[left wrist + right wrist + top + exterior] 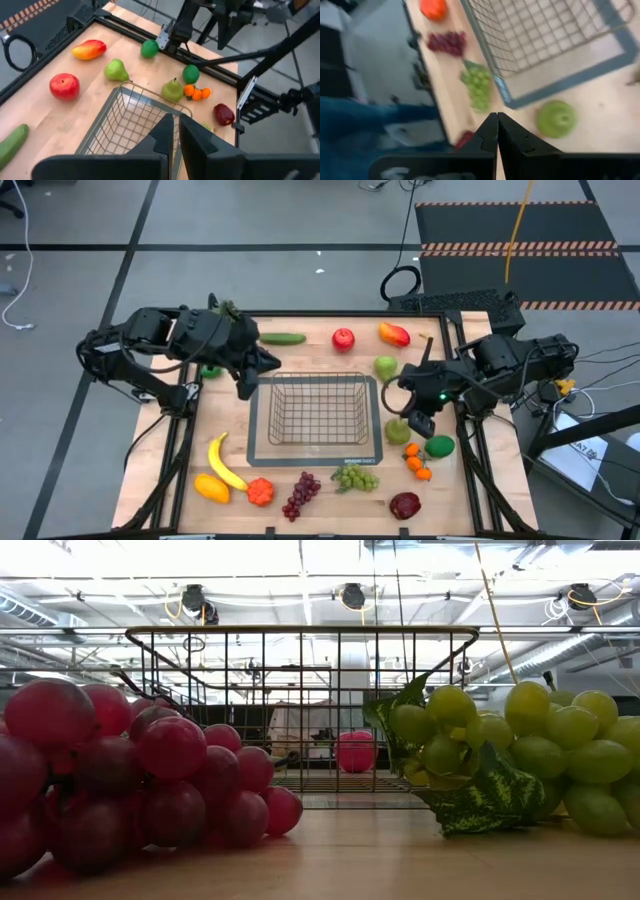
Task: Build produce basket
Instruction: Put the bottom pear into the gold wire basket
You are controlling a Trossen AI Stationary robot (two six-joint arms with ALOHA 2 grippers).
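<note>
Basket (pixel 314 416) is seen empty in the middle of the table (pixel 150 470), with all produce lying around it on the wood; nothing has been loaded, so the task is judged to be at its start. Left pincer (pixel 246 385) is held above the basket's left wall, fingers pressed together with only a thin slit between them, nothing pinched. Right pincer (pixel 418 425) is held just off the basket's right side, near a green pear (pixel 397 430) and a green ball (pixel 439 446); its fingers are pressed together too, nothing held. Cucumber (pixel 283 338), red apple (pixel 343 338) and a red-yellow fruit (pixel 394 334) are laid along the far edge; banana (pixel 224 463), red grapes (pixel 301 494) and green grapes (pixel 355 477) along the near edge; small oranges (pixel 418 463) are bunched to the right. Risks as judged: a descent with fingers not spread would only knock the pear or ball away, and round fruit could roll off the table's right edge, which is close. The pear, ball and oranges are crowded, so a neighbour could be nudged during a grab. The left pincer is close to the wire wall and the basket could be snagged or shoved if lowered there. Grapes could be dropped if pinched off-centre
</note>
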